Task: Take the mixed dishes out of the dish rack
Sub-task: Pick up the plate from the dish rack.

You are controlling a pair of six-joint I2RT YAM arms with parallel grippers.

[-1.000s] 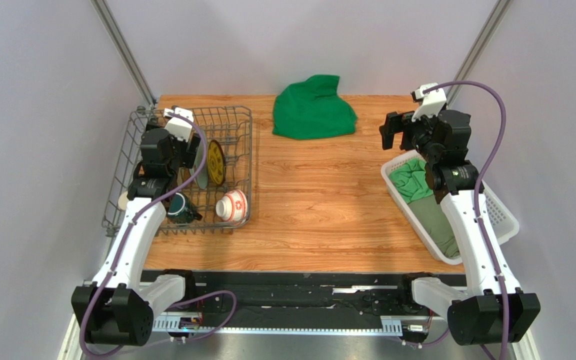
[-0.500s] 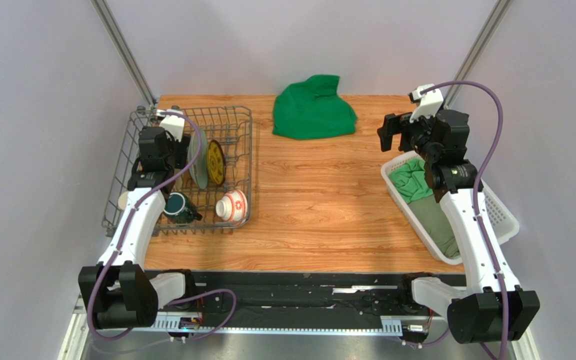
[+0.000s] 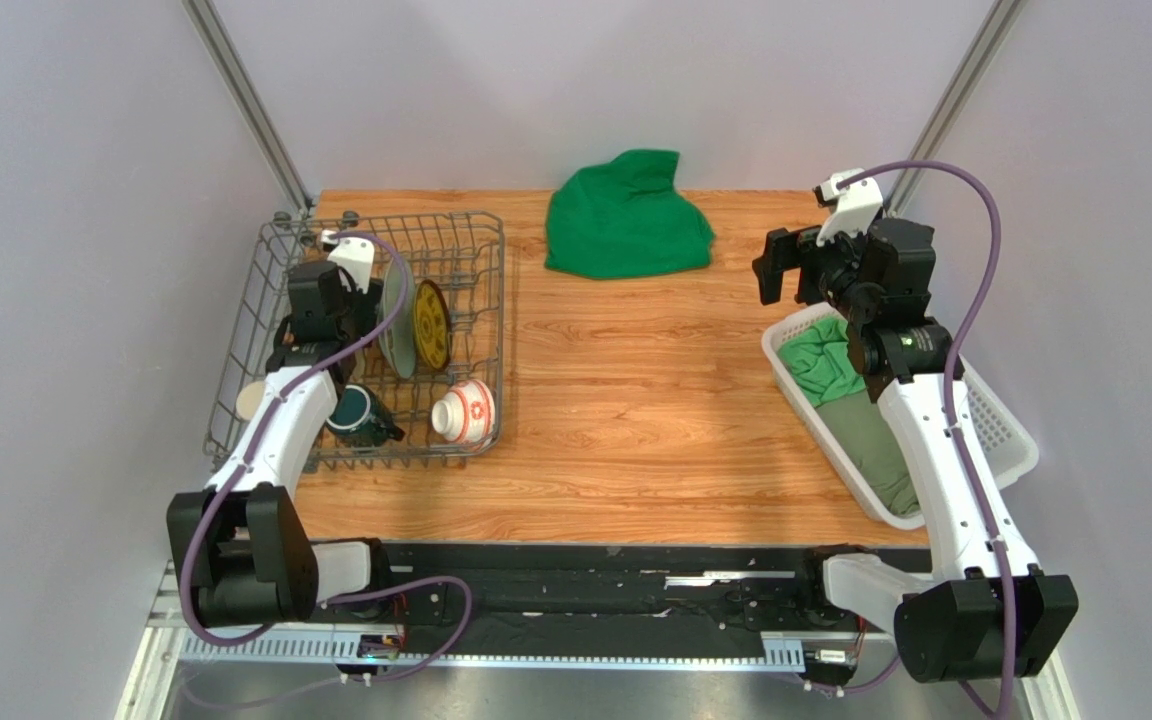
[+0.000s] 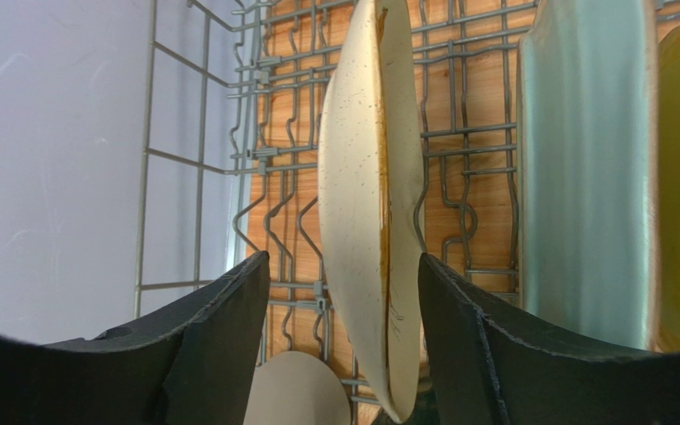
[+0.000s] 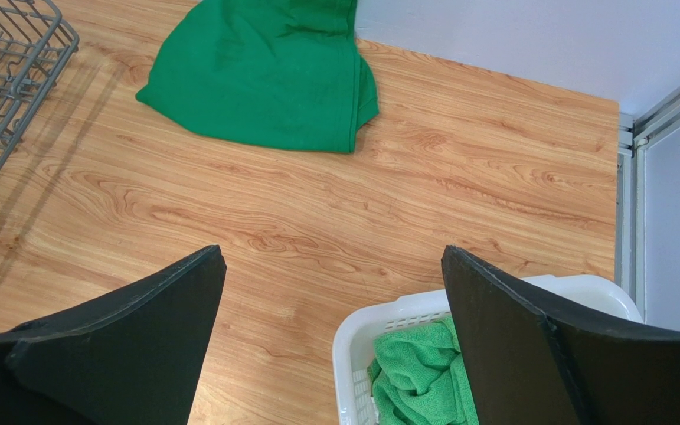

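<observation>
The left gripper (image 3: 330,293) straddles an upright cream speckled ceramic plate (image 4: 357,221) in the grey wire dish rack (image 3: 470,225).
Top view: the rack sits far left on the wooden desk (image 3: 642,405), with the right gripper (image 3: 781,270) well apart from it. Left wrist view: the jaws stand part-open either side of the plate, not clearly touching it. The plate looks stiff, glazed, probably slippery and breakable, so it is best pinched across its top rim. Right wrist view: jaws wide, holding nothing.

Narrow gap separates cream speckled plate (image 4: 352,204) from pale green plate (image 4: 583,168).
</observation>
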